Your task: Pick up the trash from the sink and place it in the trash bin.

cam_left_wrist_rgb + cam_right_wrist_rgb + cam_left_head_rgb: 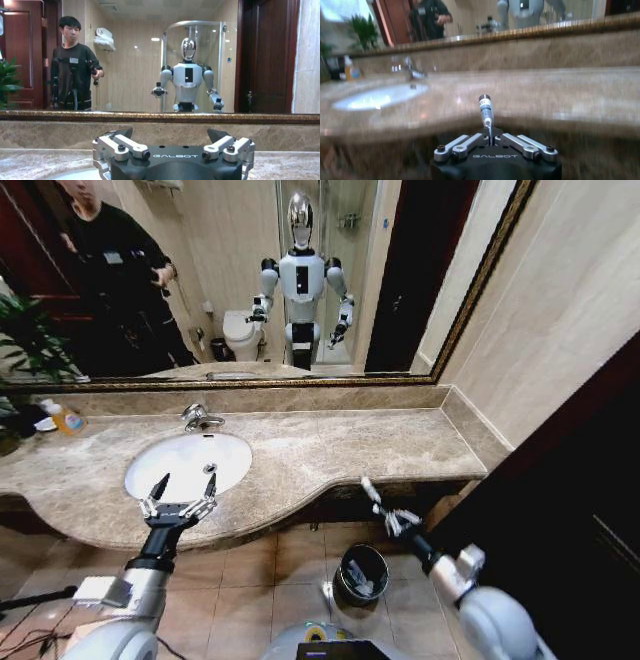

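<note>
Right fingers pinch white tube before marble countertop.

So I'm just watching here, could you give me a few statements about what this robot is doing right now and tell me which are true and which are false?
1. The right tool is shut on a white tube. True.
2. The left tool grips a green tube. False: it is open and empty, at the near edge of the sink.
3. The trash bin stands on the countertop. False: it is on the floor in front of the counter.
4. The white tube is held above the floor, near the countertop's front edge. True.
5. The trash bin already holds some light items. True.
</note>
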You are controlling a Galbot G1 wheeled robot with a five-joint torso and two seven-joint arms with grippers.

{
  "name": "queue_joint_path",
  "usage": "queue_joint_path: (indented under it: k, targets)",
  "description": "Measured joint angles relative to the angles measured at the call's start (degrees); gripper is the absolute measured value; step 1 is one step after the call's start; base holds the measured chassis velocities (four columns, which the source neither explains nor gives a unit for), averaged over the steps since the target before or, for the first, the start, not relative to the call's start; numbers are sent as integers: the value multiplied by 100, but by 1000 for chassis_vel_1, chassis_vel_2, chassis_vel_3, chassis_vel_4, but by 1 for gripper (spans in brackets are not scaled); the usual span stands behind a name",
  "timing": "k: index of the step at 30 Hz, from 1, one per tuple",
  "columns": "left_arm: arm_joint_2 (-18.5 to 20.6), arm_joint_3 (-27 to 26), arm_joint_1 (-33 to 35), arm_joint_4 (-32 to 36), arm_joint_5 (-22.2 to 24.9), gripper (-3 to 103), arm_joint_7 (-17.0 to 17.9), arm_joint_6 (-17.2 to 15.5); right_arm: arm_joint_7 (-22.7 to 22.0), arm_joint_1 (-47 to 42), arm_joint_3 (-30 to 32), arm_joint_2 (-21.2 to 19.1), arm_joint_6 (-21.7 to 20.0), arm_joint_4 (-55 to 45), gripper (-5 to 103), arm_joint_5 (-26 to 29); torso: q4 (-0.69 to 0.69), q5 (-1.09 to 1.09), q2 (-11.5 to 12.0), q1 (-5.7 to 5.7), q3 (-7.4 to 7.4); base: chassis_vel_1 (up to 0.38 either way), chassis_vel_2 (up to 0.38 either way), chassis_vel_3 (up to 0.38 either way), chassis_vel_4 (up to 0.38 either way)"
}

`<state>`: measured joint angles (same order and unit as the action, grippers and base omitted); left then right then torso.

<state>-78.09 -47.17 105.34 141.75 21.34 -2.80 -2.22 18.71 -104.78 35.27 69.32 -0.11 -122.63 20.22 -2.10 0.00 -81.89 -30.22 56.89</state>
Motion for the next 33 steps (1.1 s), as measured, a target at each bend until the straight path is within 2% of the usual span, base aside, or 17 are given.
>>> queue_joint_path:
  k: [6,8,9,10,13,18,29,33]
  targets:
    - [0,0,0,0,0,100,0,0,181,76,-193,470,264,912,1,-506,0,0,0,0,0,0,0,0,0]
    - [0,0,0,0,0,100,0,0,-29,282,-293,651,321,1460,1,-742,-1,0,1,0,1,0,0,0,0]
    - [0,0,0,0,0,100,0,0,-297,439,-365,768,311,1831,1,-839,-1,0,1,-1,0,0,0,0,0]
    - [0,0,0,0,0,100,0,0,-297,439,-365,768,311,1831,1,-839,-1,0,1,-1,0,0,0,0,0]
    - [0,0,0,0,0,100,0,0,-887,884,-531,1005,397,2694,1,-1077,-1,-1,1,-1,1,0,0,0,0]
    - [0,0,0,0,0,100,0,0,-1105,1377,-612,1305,598,3574,1,-1451,-1,-1,1,-1,1,0,0,0,0]
    - [0,0,0,0,0,100,0,0,-1605,2054,-743,1590,701,4878,1,-1334,-1,-1,1,-1,1,0,0,0,0]
    - [0,0,0,0,0,100,0,0,-1784,2335,-803,1686,702,5338,1,-1033,-1,-1,1,-1,1,0,0,0,0]
